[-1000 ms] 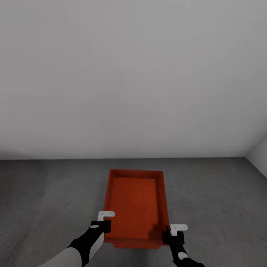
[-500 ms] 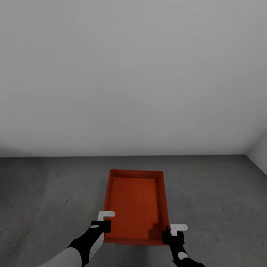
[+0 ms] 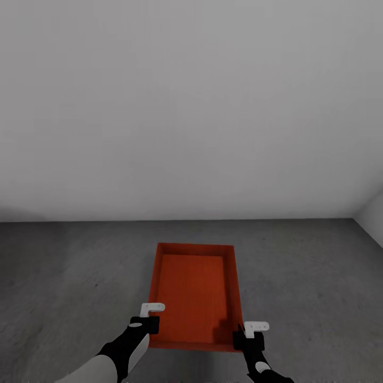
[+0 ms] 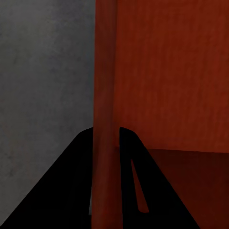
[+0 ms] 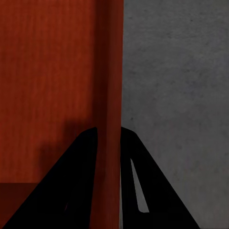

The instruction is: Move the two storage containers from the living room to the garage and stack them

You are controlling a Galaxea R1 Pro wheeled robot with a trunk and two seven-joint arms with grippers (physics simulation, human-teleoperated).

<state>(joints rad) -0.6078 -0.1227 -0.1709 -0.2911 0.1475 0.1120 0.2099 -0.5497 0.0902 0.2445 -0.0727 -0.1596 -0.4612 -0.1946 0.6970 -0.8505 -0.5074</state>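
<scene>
One orange-red storage container (image 3: 194, 290) lies lengthwise in front of me over the dark grey concrete floor (image 3: 308, 287) of the garage. My left gripper (image 3: 150, 319) is shut on its left side wall near the near corner. My right gripper (image 3: 242, 335) is shut on the right side wall. In the left wrist view the black fingers (image 4: 76, 171) straddle the thin ribbed wall (image 4: 106, 95). The right wrist view has the fingers (image 5: 143, 176) clamping the other wall (image 5: 113, 71). I cannot tell whether the bin touches the floor.
A plain white wall (image 3: 191, 106) rises just beyond the container's far end. A second white wall (image 3: 372, 218) meets it at the far right corner. Bare concrete spreads to both sides of the bin.
The line where wall meets floor has crept upward in the head view, so the camera has moved. A sliver of orange below the bin's near edge has gone. Both grippers keep their hold.
</scene>
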